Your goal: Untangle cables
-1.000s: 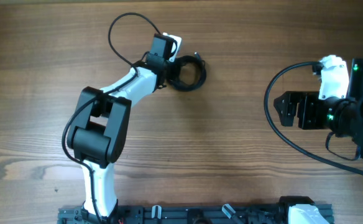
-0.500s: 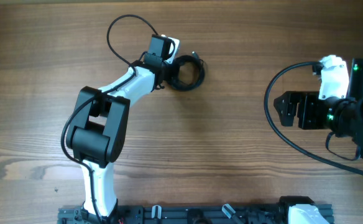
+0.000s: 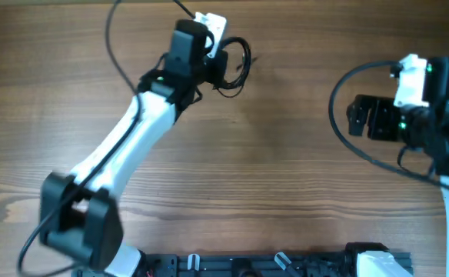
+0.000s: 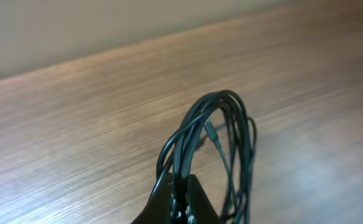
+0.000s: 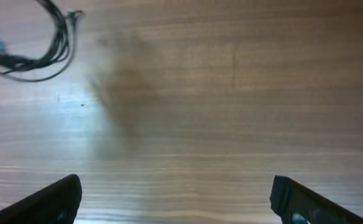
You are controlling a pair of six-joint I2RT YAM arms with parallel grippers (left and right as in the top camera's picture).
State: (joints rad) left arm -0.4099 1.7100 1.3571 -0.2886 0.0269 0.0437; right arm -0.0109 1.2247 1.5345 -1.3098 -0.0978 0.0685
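The cables (image 3: pixel 234 65) are a small coil of thin black wires near the top middle of the table. My left gripper (image 3: pixel 215 63) is shut on the coil's left side and holds it lifted off the wood. In the left wrist view the loops (image 4: pixel 219 143) stand up out of my shut fingertips (image 4: pixel 183 190), with a small plug end hanging inside the loop. The right wrist view shows the same coil (image 5: pixel 45 46) far off at its top left. My right gripper (image 3: pixel 354 119) is open and empty at the right side of the table, its fingers wide apart (image 5: pixel 176 196).
The wooden table (image 3: pixel 286 177) fills the views. Thick black arm cables (image 3: pixel 113 46) arc beside the right arm (image 3: pixel 340 138) and above the left arm. A black rail (image 3: pixel 247 265) runs along the front edge.
My left arm has stretched out and risen, lifting the coil off the table toward the far edge. The right arm has barely moved.
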